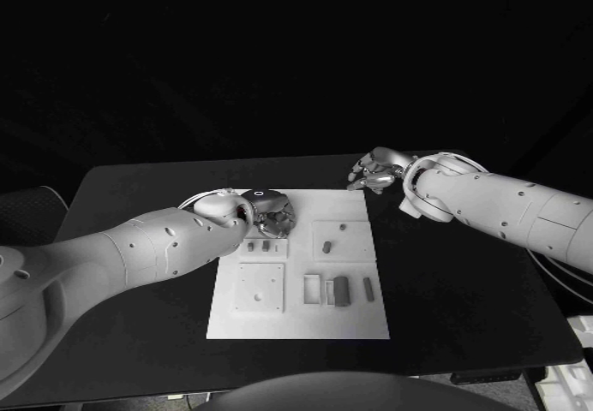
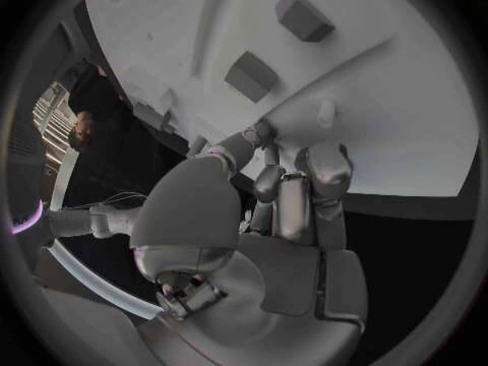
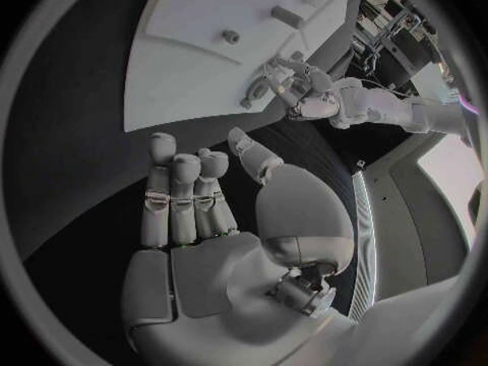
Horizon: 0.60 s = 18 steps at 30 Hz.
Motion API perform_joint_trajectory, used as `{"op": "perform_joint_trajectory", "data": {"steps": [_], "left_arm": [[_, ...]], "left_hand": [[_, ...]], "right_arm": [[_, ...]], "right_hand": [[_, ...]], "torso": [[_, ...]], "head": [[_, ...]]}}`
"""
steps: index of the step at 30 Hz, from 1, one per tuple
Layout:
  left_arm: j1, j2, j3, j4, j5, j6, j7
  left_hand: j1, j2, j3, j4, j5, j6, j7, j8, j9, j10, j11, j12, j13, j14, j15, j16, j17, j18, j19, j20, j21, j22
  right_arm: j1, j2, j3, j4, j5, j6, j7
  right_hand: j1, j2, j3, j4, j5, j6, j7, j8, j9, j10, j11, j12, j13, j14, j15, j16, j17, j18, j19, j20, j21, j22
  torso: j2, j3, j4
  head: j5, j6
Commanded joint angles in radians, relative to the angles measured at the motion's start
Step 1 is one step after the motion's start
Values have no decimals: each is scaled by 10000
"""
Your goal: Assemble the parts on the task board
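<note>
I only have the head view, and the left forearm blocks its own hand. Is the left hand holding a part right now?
Observer: In the left wrist view the left hand has its fingers curled, tips at the edge of the task board. I cannot tell whether a part is pinched there.
Operator: Is anything just beyond those fingertips?
Observer: A grey block lies on the board just past them, untouched.
Operator: And the right hand's palm?
Observer: In the right wrist view the right hand has a bare palm and extended fingers. It is over the black table beside the board.
</note>
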<state>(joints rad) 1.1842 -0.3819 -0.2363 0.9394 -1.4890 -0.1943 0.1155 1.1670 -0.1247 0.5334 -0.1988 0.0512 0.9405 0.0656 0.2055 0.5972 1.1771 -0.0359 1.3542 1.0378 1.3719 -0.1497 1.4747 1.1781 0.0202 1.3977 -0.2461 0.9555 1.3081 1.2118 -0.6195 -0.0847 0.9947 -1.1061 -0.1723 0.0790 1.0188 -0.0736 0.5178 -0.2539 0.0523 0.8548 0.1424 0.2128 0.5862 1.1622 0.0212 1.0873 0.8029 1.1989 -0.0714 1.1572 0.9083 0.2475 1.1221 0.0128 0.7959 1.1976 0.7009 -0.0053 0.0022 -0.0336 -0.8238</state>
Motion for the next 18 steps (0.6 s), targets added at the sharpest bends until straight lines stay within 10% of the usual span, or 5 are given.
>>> {"op": "perform_joint_trajectory", "data": {"steps": [1, 18], "left_arm": [[-2, 17, 5, 39, 60, -46, 134], [-2, -2, 5, -27, 57, 76, 40]], "left_hand": [[2, 84, -24, -76, 41, 192, 107, 32, -16, -79, -6, -11, 12, 13, 52, -28, 4, 1502, -29, 39, 57, 169], [-8, 179, -20, -147, 47, 388, 147, 99, -30, -95, 31, 16, 60, 23, 83, -25, 47, 1524, -47, 64, 81, 172]], "right_arm": [[-2, 19, 2, -3, -8, 150, 56], [-3, 24, 2, -12, -8, 166, 62]], "right_hand": [[-127, 9, -36, -32, 7, -38, 0, -68, 15, -16, 59, 49, 19, 156, -92, 43, 24, 143, 14, -54, 54, 18], [-139, 7, -40, -33, 7, -40, 4, -81, 23, -32, 63, 41, 69, 134, -87, 25, 121, 143, -24, -55, 82, 77]], "torso": [[1, 1, 2], [-7, -6, 4]], "head": [[9, -11], [8, -27]]}}
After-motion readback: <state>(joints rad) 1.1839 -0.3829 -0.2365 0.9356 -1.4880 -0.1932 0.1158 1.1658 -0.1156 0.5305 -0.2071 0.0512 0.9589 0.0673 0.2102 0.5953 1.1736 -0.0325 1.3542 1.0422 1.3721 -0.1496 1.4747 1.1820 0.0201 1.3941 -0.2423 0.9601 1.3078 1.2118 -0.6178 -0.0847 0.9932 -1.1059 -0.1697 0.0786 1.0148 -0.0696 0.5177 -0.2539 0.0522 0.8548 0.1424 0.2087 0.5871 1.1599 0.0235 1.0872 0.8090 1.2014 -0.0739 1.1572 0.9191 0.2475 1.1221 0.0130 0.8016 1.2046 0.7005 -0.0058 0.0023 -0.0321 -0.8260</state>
